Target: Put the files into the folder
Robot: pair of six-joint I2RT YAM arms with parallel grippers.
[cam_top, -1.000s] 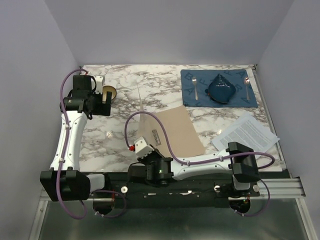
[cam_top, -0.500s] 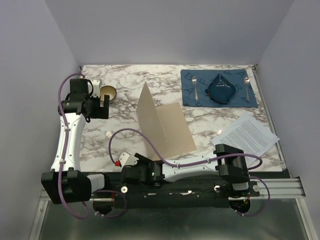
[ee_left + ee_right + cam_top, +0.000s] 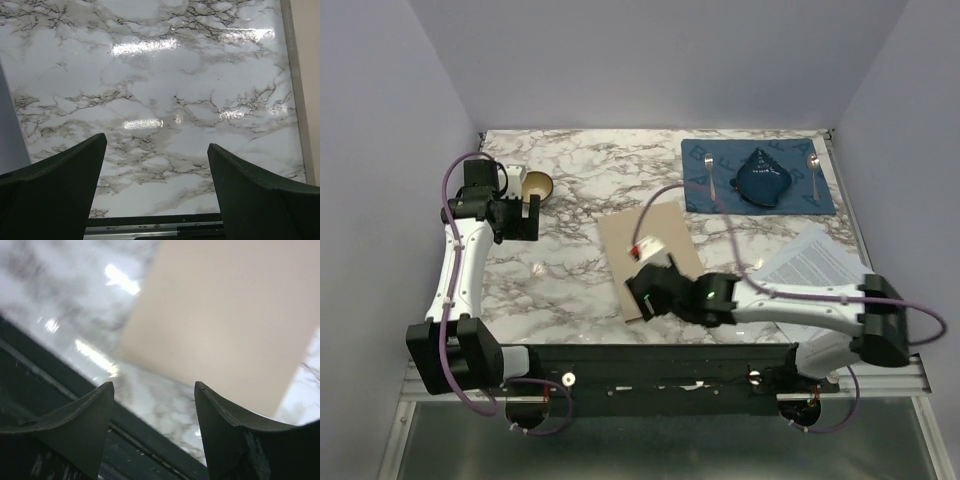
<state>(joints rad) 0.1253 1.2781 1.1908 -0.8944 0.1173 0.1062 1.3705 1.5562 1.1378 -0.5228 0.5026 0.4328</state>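
Marble table's middle holds your folder, flat and apparently shut, under the right gripper, whose jaws gape empty. Files lie well apart near the right edge, none inside. Left gripper hangs wide. Nearly everything remains.

Lines of small black print seen on the white paper sheets, too small to be read, no other lettering, label or number made out.
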